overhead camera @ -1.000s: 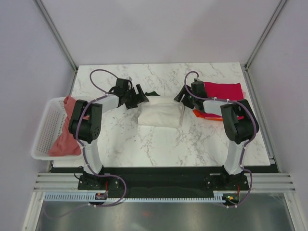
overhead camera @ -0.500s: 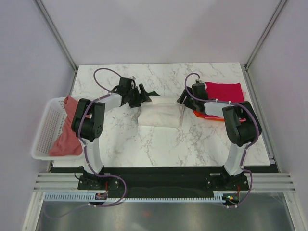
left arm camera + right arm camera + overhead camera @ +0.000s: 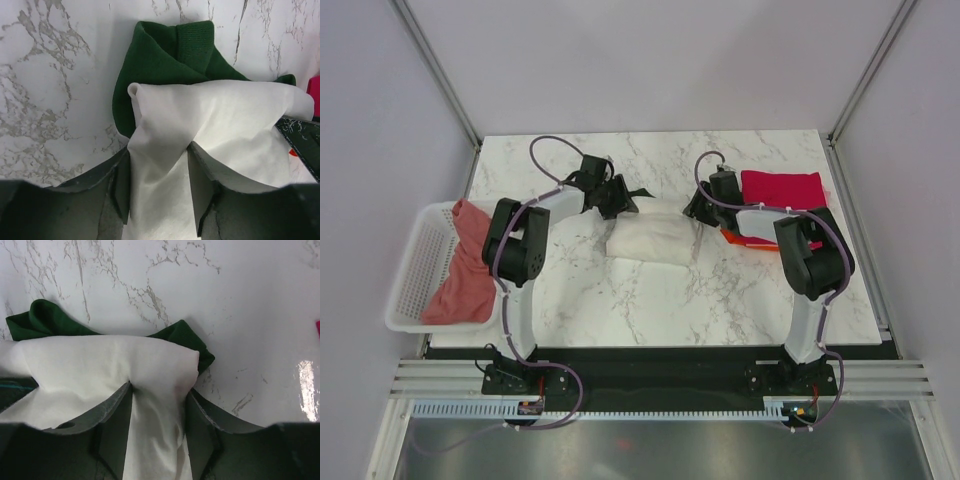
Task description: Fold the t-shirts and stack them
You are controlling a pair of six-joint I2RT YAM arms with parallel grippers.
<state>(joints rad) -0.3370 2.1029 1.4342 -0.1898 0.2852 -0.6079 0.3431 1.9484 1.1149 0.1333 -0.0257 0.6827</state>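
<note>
The cream tee (image 3: 653, 240) lies folded in the middle of the table (image 3: 650, 310), between the two grippers. The left gripper (image 3: 157, 187) is closing on its far left corner: the white cloth fills the gap between the fingers (image 3: 117, 192) and creases spread from their tips. The right gripper (image 3: 156, 427) is closing on the far right corner in the same way. The cloth is soft and matte, with rounded folds. A dark green ribbed sleeve (image 3: 165, 65) sticks out from under the cream layer, just beyond the fingertips. The table is glossy white marble with grey veins. A magenta tee (image 3: 782, 188) and an orange tee (image 3: 740, 238) lie at the right. A pink tee (image 3: 465, 280) sits crumpled in the basket (image 3: 415, 270) of white lattice.
</note>
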